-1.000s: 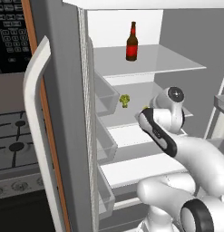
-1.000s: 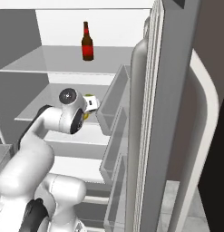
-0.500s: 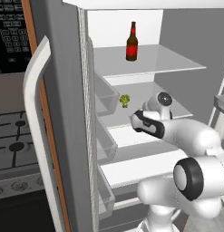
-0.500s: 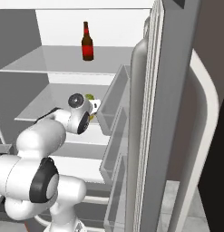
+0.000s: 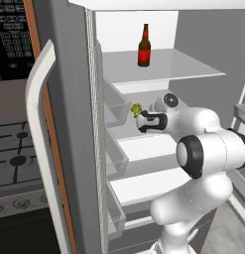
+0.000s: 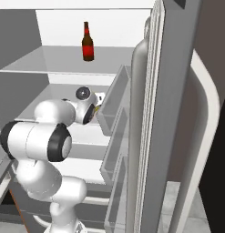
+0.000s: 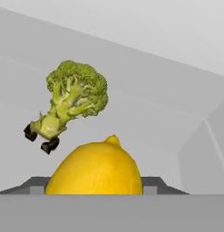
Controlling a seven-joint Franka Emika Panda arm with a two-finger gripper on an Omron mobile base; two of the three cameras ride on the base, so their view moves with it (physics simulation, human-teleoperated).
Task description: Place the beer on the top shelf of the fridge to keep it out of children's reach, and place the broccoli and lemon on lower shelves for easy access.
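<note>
The end effector (image 5: 142,122) was inside the fridge (image 5: 69,74), reaching over a lower shelf (image 5: 144,146) below the top shelf (image 5: 163,64); its jaws were closed on the lemon (image 7: 96,168), which in the hand view sat low and central, directly at the fingertips, with its pointed end upward. In the left base view the dark wrist section lay level, pointing toward the door-bin side of the fridge; the white arm rose behind it from the lower right.

The broccoli (image 7: 72,97) stood just beyond the lemon in the hand view, up and to the left of it, floret upward and pale stem slanting down to the left; whether it touched the lemon could not be told. In the left base view the broccoli (image 5: 136,109) showed as a small green tuft just beside the end effector, toward the back of the same shelf level and near the grey door bins (image 5: 115,104).

The beer (image 5: 144,47) stood upright on the top shelf, well above the end effector, toward the rear of that shelf; in the right base view the beer (image 6: 87,43) showed the same position, red label facing outward.

The fridge door stood open, its long curved white handle (image 5: 39,149) to the left of the shelves in the left base view; a black microwave (image 5: 12,34) and a stove top (image 5: 15,158) lay beyond the door on that side.
</note>
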